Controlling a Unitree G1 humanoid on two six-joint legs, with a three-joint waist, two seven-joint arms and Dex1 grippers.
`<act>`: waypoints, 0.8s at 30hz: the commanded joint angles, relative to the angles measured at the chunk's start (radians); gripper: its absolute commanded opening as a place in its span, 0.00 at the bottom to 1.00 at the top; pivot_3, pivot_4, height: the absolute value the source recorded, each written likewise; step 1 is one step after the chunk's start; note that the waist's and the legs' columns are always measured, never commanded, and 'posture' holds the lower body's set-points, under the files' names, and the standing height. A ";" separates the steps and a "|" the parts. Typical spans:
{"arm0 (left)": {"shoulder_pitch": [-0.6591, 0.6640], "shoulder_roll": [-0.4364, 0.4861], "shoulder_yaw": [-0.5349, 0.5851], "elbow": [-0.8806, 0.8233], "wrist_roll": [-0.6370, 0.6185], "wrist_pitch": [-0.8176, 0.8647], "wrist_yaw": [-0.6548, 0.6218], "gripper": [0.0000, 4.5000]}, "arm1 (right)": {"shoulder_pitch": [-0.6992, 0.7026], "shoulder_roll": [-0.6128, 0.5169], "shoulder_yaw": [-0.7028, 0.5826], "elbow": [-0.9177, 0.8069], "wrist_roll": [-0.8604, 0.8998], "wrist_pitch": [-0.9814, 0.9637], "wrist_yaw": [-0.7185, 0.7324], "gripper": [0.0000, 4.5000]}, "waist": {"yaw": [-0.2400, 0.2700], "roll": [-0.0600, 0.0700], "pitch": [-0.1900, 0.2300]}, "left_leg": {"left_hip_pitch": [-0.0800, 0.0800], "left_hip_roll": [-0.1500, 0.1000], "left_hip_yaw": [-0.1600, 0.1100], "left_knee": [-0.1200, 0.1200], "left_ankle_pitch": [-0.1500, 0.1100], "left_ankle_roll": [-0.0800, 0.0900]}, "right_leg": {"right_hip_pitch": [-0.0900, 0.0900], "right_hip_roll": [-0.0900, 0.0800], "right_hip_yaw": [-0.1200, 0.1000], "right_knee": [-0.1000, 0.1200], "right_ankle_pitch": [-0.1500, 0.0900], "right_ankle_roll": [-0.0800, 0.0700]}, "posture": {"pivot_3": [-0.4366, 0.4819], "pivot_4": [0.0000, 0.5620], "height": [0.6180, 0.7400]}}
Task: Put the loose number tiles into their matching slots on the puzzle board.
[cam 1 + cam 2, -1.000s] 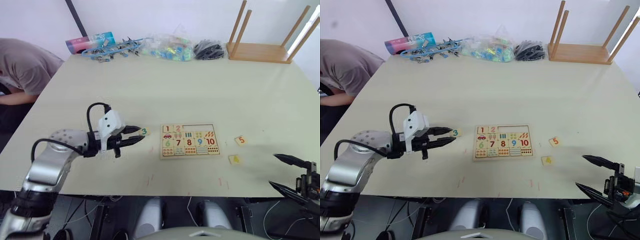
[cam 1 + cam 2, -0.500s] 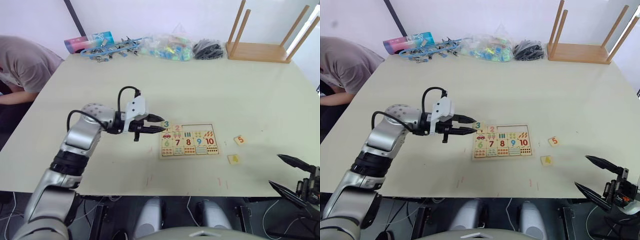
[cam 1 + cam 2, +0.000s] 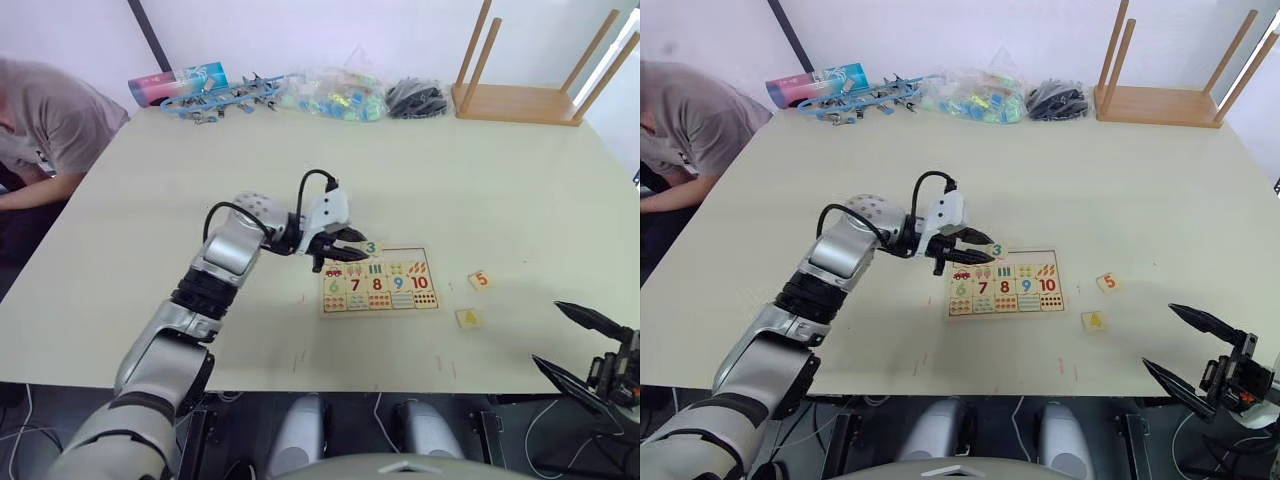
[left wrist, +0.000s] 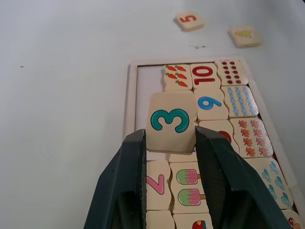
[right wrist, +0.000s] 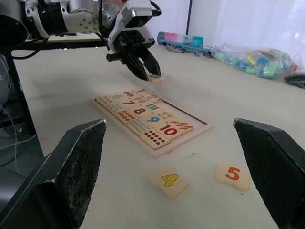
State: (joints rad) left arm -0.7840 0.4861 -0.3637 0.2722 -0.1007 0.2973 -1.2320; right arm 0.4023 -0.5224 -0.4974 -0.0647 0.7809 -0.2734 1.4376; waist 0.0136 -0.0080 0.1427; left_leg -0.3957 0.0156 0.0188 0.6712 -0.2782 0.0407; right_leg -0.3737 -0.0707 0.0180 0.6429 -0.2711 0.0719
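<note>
**Left end effector holds the green 3 tile over the puzzle board**

The left end effector has its two black fingers closed on the sides of the 3 tile, a pale wooden square printed with a green digit. The tile is held flat above the puzzle board, over the board's top row near its left half. In that row the tiles 1 and 2 already sit at the left end, and the rest of the row is bare pale wood, the open slots. Below lie a row of counting pictures, the tiles 6 to 10, and another row of pictures.

The board lies flat near the middle of the pale bench. To its right, apart from it, the 5 tile with an orange digit lies loose on the bench, and the 4 tile with a yellow digit lies just nearer the front edge.

The right end effector is at the bench's front right corner, well apart from the tiles, its fingers spread wide and holding nothing.

At the far edge are a wooden stool lying upturned, bags of small parts, and a coloured box. A person leans in at the left side.
</note>
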 commanded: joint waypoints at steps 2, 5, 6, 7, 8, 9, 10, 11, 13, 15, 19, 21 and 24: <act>-0.044 -0.030 0.000 0.034 0.034 -0.013 0.036 0.23 | -0.002 -0.006 -0.020 -0.021 0.003 -0.005 -0.007 1.00 | 0.001 0.000 0.000 | 0.000 0.000 0.000 0.000 0.000 0.000 | 0.000 0.000 0.000 0.000 0.000 0.000 | 0.48 0.27 1.00; -0.054 -0.036 -0.006 0.048 0.064 -0.009 0.048 0.23 | -0.005 -0.006 -0.020 -0.020 0.000 -0.005 -0.008 1.00 | 0.001 -0.001 0.000 | -0.001 0.000 0.000 0.000 0.000 0.000 | 0.000 0.000 0.000 0.000 0.000 0.000 | 0.48 0.27 1.00; -0.060 -0.040 -0.007 0.056 0.075 -0.001 0.059 0.23 | -0.007 -0.006 -0.020 -0.019 -0.002 -0.005 -0.009 1.00 | 0.001 -0.001 0.000 | -0.001 0.000 0.000 0.000 0.000 0.000 | 0.000 0.000 0.000 0.000 0.000 0.000 | 0.48 0.27 1.00; -0.063 -0.045 -0.007 0.061 0.083 0.004 0.066 0.23 | -0.008 -0.006 -0.019 -0.018 -0.004 -0.005 -0.009 1.00 | 0.001 -0.001 0.000 | -0.001 0.000 0.000 0.000 0.000 0.000 | 0.000 0.000 0.000 0.000 0.000 0.000 | 0.48 0.27 1.00; -0.066 -0.049 -0.006 0.064 0.086 0.010 0.068 0.23 | -0.008 -0.006 -0.018 -0.018 -0.006 -0.005 -0.009 1.00 | 0.000 -0.001 0.000 | -0.001 0.000 0.000 0.000 0.000 0.000 | 0.000 0.000 0.000 0.000 0.000 0.000 | 0.48 0.27 1.00; -0.069 -0.054 -0.007 0.066 0.090 0.016 0.066 0.23 | -0.010 -0.006 -0.017 -0.017 -0.008 -0.006 -0.009 1.00 | 0.000 -0.001 0.000 | -0.001 0.000 0.000 0.000 0.000 0.000 | 0.000 0.000 0.000 0.000 0.000 0.000 | 0.48 0.27 1.00; -0.071 -0.057 -0.008 0.067 0.092 0.021 0.064 0.23 | -0.011 -0.005 -0.016 -0.016 -0.010 -0.006 -0.009 1.00 | 0.001 -0.001 0.000 | -0.001 0.000 0.000 0.000 0.000 0.000 | 0.000 0.000 0.000 0.000 0.000 0.000 | 0.48 0.27 1.00; -0.073 -0.059 -0.009 0.066 0.095 0.025 0.063 0.23 | -0.011 -0.004 -0.015 -0.017 -0.011 -0.006 -0.010 1.00 | 0.001 -0.001 0.000 | -0.001 0.000 0.000 0.000 0.000 0.000 | 0.000 0.000 0.000 0.000 0.000 0.000 | 0.48 0.27 1.00; -0.072 -0.063 -0.015 0.055 0.098 0.045 0.050 0.23 | -0.012 -0.003 -0.014 -0.015 -0.015 -0.008 -0.009 1.00 | 0.001 -0.001 0.000 | -0.001 0.000 0.000 0.000 0.000 0.000 | 0.000 0.000 0.000 0.000 0.000 0.000 | 0.48 0.27 1.00; -0.070 -0.066 -0.019 0.046 0.101 0.060 0.043 0.23 | -0.012 -0.001 -0.013 -0.014 -0.018 -0.010 -0.008 1.00 | 0.001 -0.001 0.000 | -0.001 0.000 0.000 0.000 0.000 0.000 | 0.000 0.000 0.000 0.000 0.000 0.000 | 0.48 0.27 1.00; -0.072 -0.071 -0.027 0.048 0.111 0.077 0.046 0.23 | -0.011 0.001 -0.012 -0.017 -0.021 -0.009 -0.009 1.00 | 0.001 -0.001 0.000 | -0.001 0.000 0.000 0.000 0.000 0.000 | -0.001 0.000 0.000 0.000 0.000 0.000 | 0.48 0.27 1.00; -0.074 -0.073 -0.030 0.049 0.116 0.090 0.051 0.23 | -0.009 0.001 -0.012 -0.017 -0.022 -0.008 -0.008 1.00 | 0.001 -0.001 0.000 | -0.001 0.000 0.000 0.000 0.000 0.000 | -0.001 0.000 0.000 0.000 0.000 0.000 | 0.48 0.27 1.00; -0.072 -0.081 -0.028 0.047 0.116 0.102 0.054 0.23 | -0.007 0.000 -0.014 -0.015 -0.022 -0.008 -0.006 1.00 | 0.001 -0.001 0.000 | -0.001 0.000 0.000 0.000 0.000 0.000 | -0.001 0.000 0.000 0.000 0.000 0.000 | 0.48 0.27 1.00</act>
State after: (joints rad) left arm -0.8322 0.4092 -0.3947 0.3537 0.0174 0.3976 -1.1806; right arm 0.3880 -0.5225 -0.4963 -0.0644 0.7499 -0.2732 1.4321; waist 0.0143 -0.0087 0.1431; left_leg -0.3966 0.0153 0.0188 0.6716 -0.2781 0.0407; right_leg -0.3742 -0.0707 0.0181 0.6432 -0.2710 0.0720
